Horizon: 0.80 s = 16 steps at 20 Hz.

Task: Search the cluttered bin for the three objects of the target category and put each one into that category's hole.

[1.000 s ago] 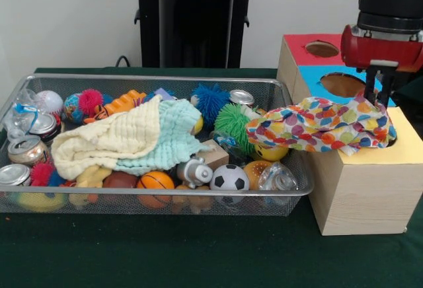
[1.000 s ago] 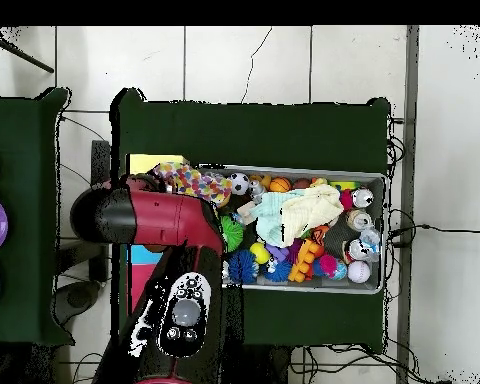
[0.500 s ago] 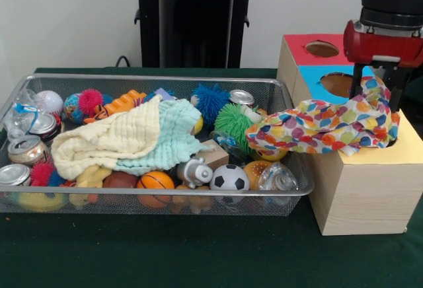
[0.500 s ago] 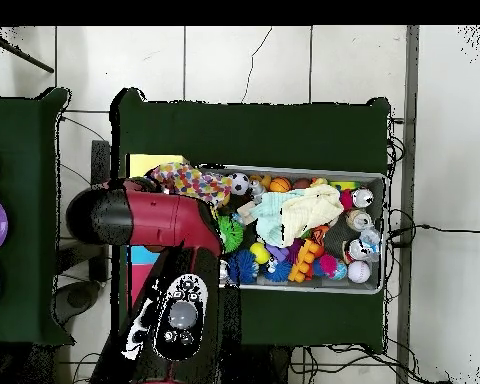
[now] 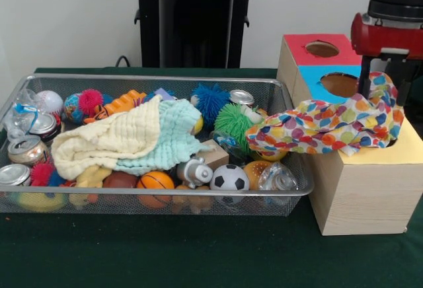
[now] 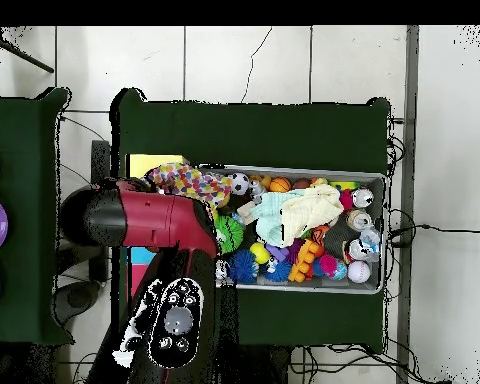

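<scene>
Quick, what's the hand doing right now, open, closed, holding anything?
Hand: open, holding nothing; one end of the cloth lies over the box; the other end drapes over the bin rim.

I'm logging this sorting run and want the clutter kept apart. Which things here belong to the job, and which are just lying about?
In the job:
- spotted cloth, lying over the box
- wooden box, yellow section with its hole

Lying about in the wire bin:
- cream cloth
- mint cloth
- soccer ball
- basketball
- green spiky ball
- cans
</scene>
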### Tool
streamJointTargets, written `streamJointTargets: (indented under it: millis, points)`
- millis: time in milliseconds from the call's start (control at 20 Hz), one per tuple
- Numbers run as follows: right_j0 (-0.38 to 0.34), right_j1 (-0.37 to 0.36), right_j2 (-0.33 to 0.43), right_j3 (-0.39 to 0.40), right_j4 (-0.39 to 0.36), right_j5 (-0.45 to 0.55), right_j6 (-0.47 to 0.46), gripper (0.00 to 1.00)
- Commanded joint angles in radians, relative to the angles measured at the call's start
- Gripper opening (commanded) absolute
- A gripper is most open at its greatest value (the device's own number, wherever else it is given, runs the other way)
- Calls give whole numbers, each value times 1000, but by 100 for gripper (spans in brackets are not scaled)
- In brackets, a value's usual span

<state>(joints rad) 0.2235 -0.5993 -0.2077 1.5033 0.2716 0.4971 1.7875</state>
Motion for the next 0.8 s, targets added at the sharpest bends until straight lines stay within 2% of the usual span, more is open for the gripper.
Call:
streamJointTargets:
  millis: [50, 100, 250, 350, 650, 800]
  points:
    - [-25, -38, 78, 56, 49, 191, 197, 100]
    - [-23, -44, 75, 47, 48, 207, 198, 100]
    - [23, -58, -9, -8, 1, 268, 224, 100]
    - [35, -61, -37, -20, -17, 281, 230, 100]
    - [35, -63, -49, -16, -23, 266, 216, 100]
    - [32, -46, -61, -42, -31, 273, 209, 100]
